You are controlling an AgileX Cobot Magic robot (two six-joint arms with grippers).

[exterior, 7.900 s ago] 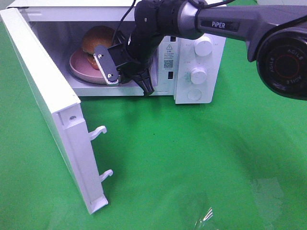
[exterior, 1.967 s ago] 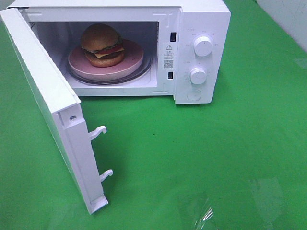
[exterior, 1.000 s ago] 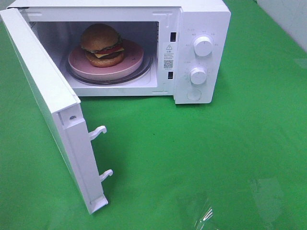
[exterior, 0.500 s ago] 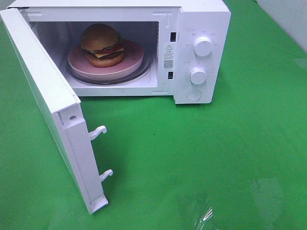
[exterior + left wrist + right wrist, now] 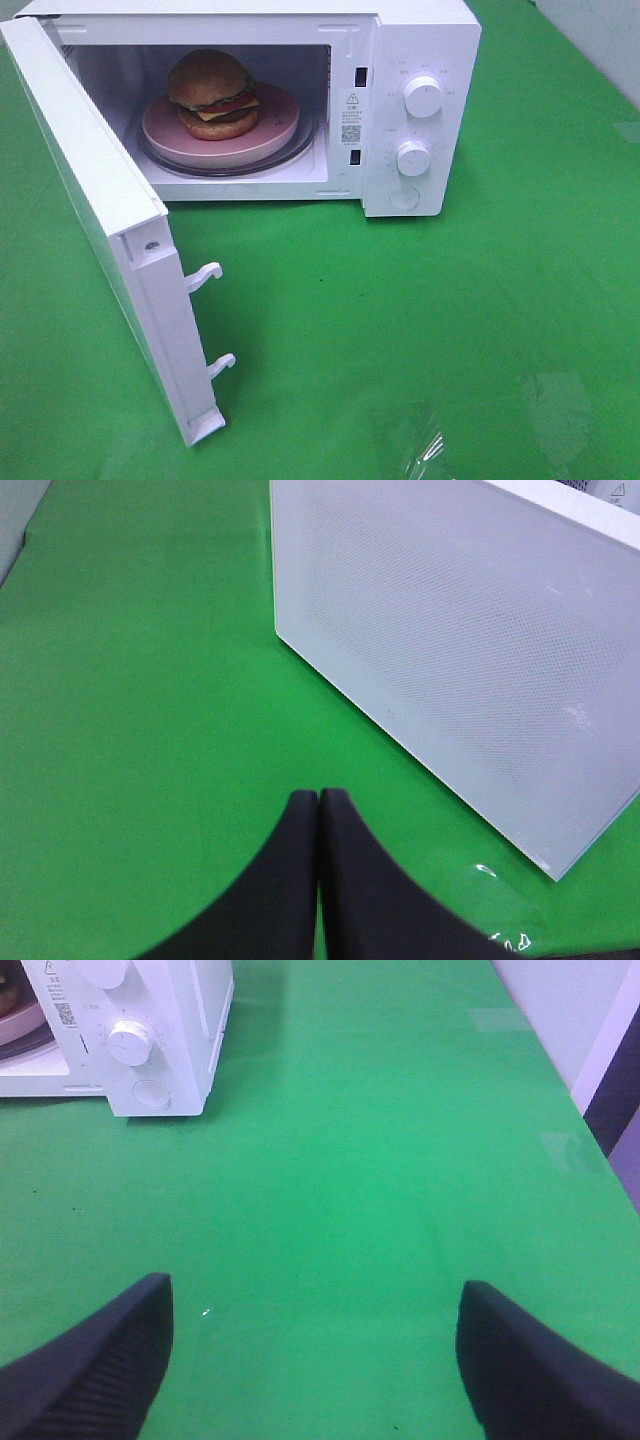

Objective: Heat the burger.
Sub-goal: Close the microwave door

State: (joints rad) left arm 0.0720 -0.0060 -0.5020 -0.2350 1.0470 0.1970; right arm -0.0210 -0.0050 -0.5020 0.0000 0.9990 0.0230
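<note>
Burger (image 5: 212,93): sat on pink plate (image 5: 280,125) inside microwave (image 5: 420,40).
Left gripper (image 5: 318,802): clenched tight on nothing; hung over green cloth (image 5: 130,680), near outer face of door (image 5: 450,650).
Right gripper (image 5: 312,1300): spread wide, empty; hung over cloth, well apart from microwave.
Door: stood wide open.
Knobs (image 5: 424,97): two, stacked on front panel beside cavity.

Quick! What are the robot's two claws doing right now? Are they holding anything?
Left black gripper: closed tight, holding nothing.
Right black gripper: open wide, holding nothing.
</note>
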